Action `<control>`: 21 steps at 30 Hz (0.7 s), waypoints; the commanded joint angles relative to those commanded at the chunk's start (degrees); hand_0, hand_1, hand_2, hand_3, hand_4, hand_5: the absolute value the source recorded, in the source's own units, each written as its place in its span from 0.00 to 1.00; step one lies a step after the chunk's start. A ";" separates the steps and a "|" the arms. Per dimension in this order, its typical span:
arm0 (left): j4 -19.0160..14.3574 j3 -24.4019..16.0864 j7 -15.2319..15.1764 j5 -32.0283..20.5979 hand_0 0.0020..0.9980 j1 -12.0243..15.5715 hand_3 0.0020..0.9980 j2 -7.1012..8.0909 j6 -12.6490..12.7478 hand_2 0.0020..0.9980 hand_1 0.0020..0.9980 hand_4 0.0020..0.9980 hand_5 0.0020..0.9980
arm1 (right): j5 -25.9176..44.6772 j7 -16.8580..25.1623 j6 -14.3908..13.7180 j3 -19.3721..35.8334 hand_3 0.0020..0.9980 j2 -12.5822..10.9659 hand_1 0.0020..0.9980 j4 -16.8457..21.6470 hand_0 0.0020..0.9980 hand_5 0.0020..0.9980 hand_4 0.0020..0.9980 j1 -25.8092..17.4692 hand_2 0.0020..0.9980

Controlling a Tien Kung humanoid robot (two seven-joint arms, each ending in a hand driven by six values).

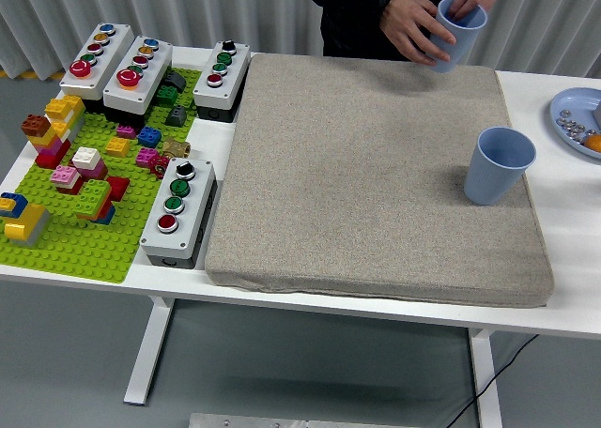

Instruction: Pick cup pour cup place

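Grey felt-like mat (376,175) covers most of the white table (563,306), with a green brick baseplate (66,250) and several button boxes (178,212) off to its left and a blue plate (568,118) at the right edge. On the mat's right side a light blue cup (499,165) stands upright and alone, mouth up, touched by nothing. A second blue cup (458,32) is at the mat's far edge, held by a person's two hands (418,24), the fingers of one wrapped around its side and those of the other dipping over its rim.

Neither robot hand appears in the head view, so their fingers cannot be described.

Judging by its look, the standing cup is thin plastic: light, fairly stiff but squeezable, with smooth, slightly tapered walls that could slip. Its contents cannot be seen. A gentle wrap around the middle of the wall, below the rim, seems the safest hold, keeping it upright until pouring.
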 joint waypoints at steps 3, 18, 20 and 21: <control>0.00 -0.10 0.01 0.11 0.76 -0.04 0.76 -0.01 0.01 0.85 0.81 0.51 0.95 | -0.14 -0.08 0.05 0.08 0.78 0.00 0.78 -0.05 0.88 0.98 0.78 -0.08 0.79; 0.00 0.16 0.05 -0.12 0.76 -0.07 0.76 0.03 -0.02 0.85 0.81 0.51 0.95 | -0.35 -0.41 0.25 -0.21 0.78 0.06 0.78 0.04 0.88 0.97 0.78 -0.08 0.79; 0.00 0.21 0.09 -0.10 0.76 -0.08 0.76 0.04 -0.03 0.85 0.81 0.51 0.95 | -0.39 -0.46 0.26 -0.24 0.78 0.05 0.78 0.05 0.88 0.97 0.78 -0.08 0.79; 0.00 0.23 0.11 -0.09 0.76 -0.06 0.76 0.04 -0.04 0.85 0.81 0.51 0.95 | -0.42 -0.46 0.28 -0.24 0.78 0.05 0.78 0.03 0.88 0.97 0.78 -0.10 0.79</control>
